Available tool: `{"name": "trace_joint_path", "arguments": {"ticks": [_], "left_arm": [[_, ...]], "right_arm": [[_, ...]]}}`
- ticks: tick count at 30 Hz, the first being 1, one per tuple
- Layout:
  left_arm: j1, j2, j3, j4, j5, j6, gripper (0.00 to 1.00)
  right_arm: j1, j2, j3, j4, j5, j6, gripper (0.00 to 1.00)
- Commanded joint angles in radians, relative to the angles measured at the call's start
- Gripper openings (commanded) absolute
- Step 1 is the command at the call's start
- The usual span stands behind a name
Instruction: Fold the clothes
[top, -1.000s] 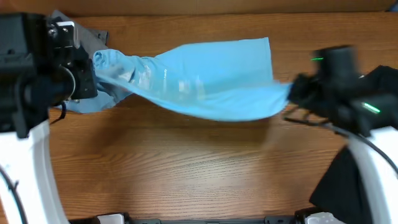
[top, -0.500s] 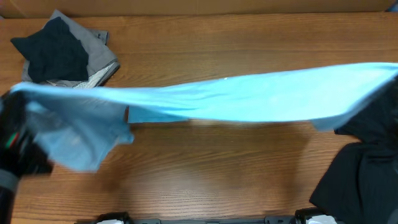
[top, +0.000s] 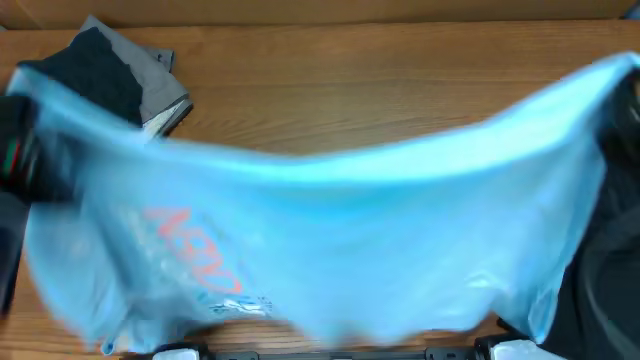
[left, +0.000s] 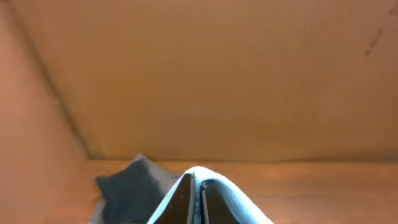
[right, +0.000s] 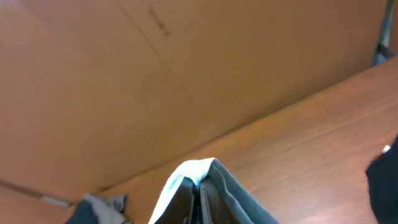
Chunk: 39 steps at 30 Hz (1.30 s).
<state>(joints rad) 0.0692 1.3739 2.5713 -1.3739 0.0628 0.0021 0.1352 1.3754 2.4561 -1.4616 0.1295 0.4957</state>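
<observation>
**Wooden desk, brown board behind**

The desk (top: 350, 90) is brown wood with its grain running side to side. It stretches away beyond the left fingers (left: 181, 202) and beyond the right fingers (right: 186, 202). Past its far edge stands a plain brown board wall (left: 217, 74), filling the view above both pairs of fingers. Left of the left fingers, a second brown panel (left: 25, 124) meets that wall at a corner. High to their right the wall bears a small dark scuff (left: 373, 40). Above the right fingers is a short dark scratch (right: 158, 23), and far to their upper right a bluish upright strip (right: 382, 37).
</observation>
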Motion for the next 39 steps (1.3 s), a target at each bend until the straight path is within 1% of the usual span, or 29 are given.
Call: {"name": "trace_joint_path", "arguments": {"ticks": [1, 3, 7, 10, 15, 18, 22, 24, 28, 29, 31, 33, 34, 37, 38, 39], "left_arm": [[0.001, 0.219, -0.016, 0.161, 0.222, 0.053, 0.04], [0.002, 0.28, 0.013, 0.274, 0.297, 0.029, 0.04], [0.002, 0.299, 0.083, 0.43, 0.305, -0.014, 0.04], [0.002, 0.29, 0.131, 0.441, 0.305, -0.033, 0.04], [-0.003, 0.27, 0.146, 0.385, 0.291, -0.024, 0.04], [-0.004, 0.268, 0.146, 0.302, 0.289, -0.024, 0.07], [-0.004, 0.293, 0.145, 0.055, 0.259, -0.009, 0.14], [-0.004, 0.32, 0.134, -0.093, 0.229, -0.004, 0.18], [-0.004, 0.404, 0.091, -0.309, 0.217, 0.004, 0.16], [-0.004, 0.431, 0.061, -0.316, 0.216, 0.006, 0.12], [-0.014, 0.45, -0.042, -0.314, 0.226, 0.004, 0.12], [-0.023, 0.459, -0.118, -0.315, 0.218, 0.001, 0.11], [-0.029, 0.46, -0.18, -0.315, 0.219, 0.002, 0.11], [-0.044, 0.46, -0.27, -0.315, 0.206, 0.007, 0.1], [-0.052, 0.46, -0.296, -0.315, 0.198, 0.007, 0.11], [-0.062, 0.46, -0.315, -0.313, 0.196, 0.018, 0.14]], "right_arm": [[-0.014, 0.157, -0.003, 0.098, 0.056, -0.032, 0.04], [-0.039, 0.209, -0.001, 0.208, 0.058, -0.054, 0.03], [-0.113, 0.214, 0.003, 0.328, 0.021, -0.078, 0.04], [-0.19, 0.197, 0.029, 0.328, 0.002, -0.081, 0.04], [-0.279, 0.182, 0.033, 0.283, -0.085, -0.119, 0.04], [-0.293, 0.191, 0.03, 0.207, -0.11, -0.121, 0.04], [-0.293, 0.225, 0.027, 0.035, -0.11, -0.145, 0.04], [-0.293, 0.249, 0.008, -0.062, -0.117, -0.15, 0.04], [-0.293, 0.325, -0.05, -0.23, -0.133, -0.2, 0.04], [-0.293, 0.34, -0.073, -0.232, -0.146, -0.215, 0.04], [-0.293, 0.354, -0.161, -0.227, -0.214, -0.243, 0.04], [-0.293, 0.356, -0.239, -0.227, -0.217, -0.243, 0.05], [-0.293, 0.356, -0.307, -0.227, -0.218, -0.251, 0.06], [-0.293, 0.356, -0.432, -0.219, -0.216, -0.266, 0.07], [-0.293, 0.356, -0.472, -0.216, -0.216, -0.266, 0.08], [-0.293, 0.356, -0.502, -0.209, -0.211, -0.265, 0.14]]}}
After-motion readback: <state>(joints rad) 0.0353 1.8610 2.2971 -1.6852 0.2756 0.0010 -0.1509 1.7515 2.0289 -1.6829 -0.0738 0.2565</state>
